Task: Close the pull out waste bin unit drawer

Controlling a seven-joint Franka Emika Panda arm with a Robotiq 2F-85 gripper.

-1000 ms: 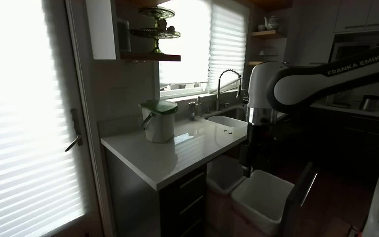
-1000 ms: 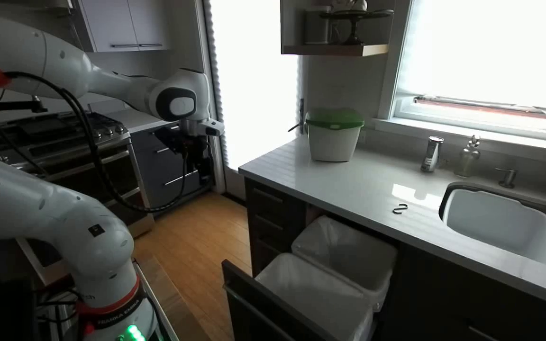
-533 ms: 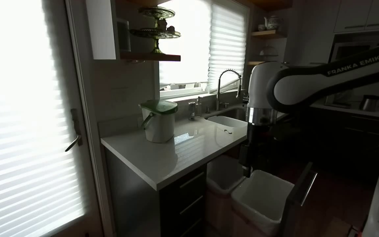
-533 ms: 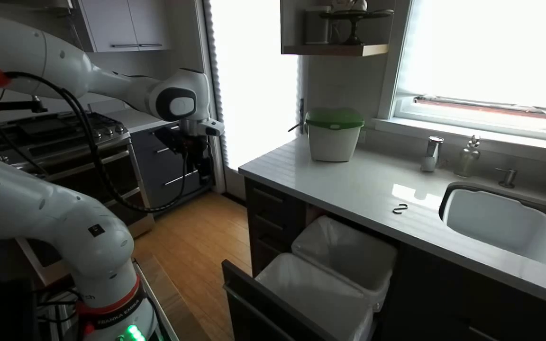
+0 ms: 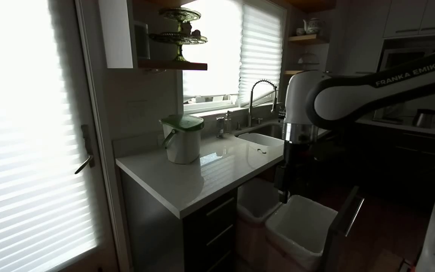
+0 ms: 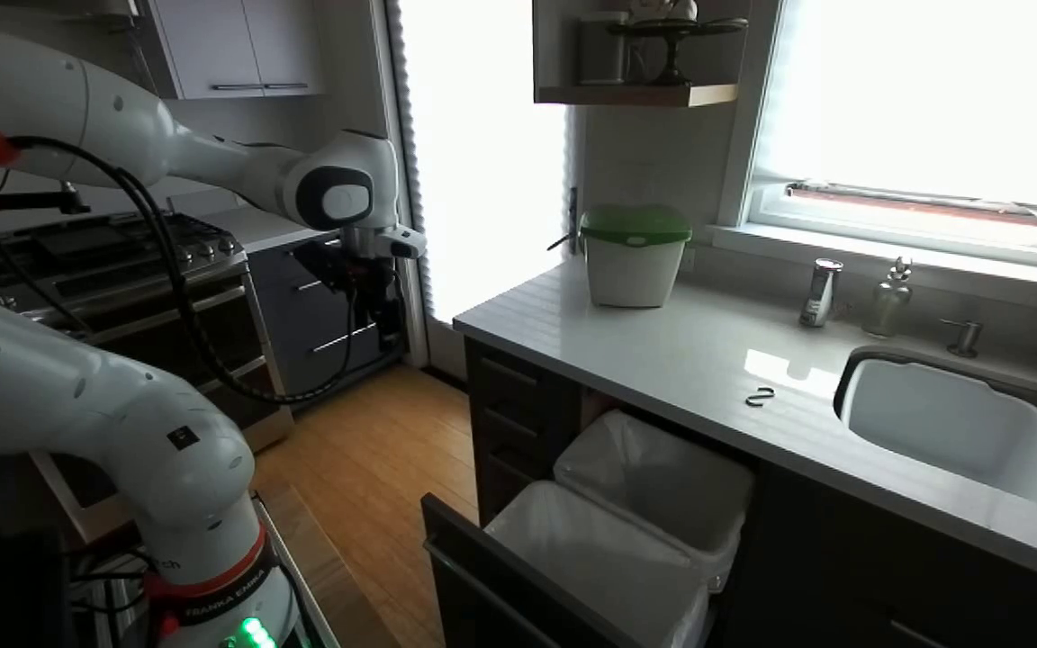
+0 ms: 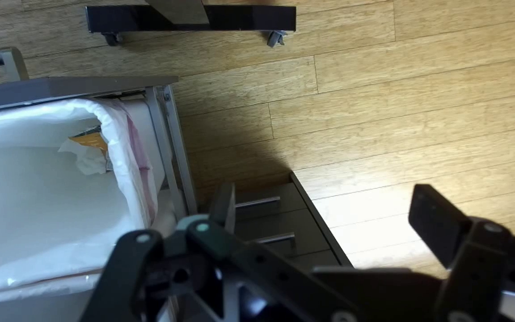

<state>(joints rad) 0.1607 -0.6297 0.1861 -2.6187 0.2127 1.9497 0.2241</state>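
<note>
Two bins [image 6: 586,540] stand in the drawer [image 6: 505,580], a pail [image 6: 634,265] on the countertop [image 6: 689,351]

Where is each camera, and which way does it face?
In an exterior view: facing window over the counter from its end; arm at right.
In an exterior view: near the robot base, facing glass door; arm and base at left.
Wrist view: on the arm, looking down at bin and floor; open fingers below.
Both exterior views share open drawer and bucket.

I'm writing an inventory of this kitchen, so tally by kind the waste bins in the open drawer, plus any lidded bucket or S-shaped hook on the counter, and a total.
White rectangular bag-lined front bin and rear bin: 2
White bucket with green lid: 1
Dark metallic S-shaped hook: 1
Total: 4
</note>
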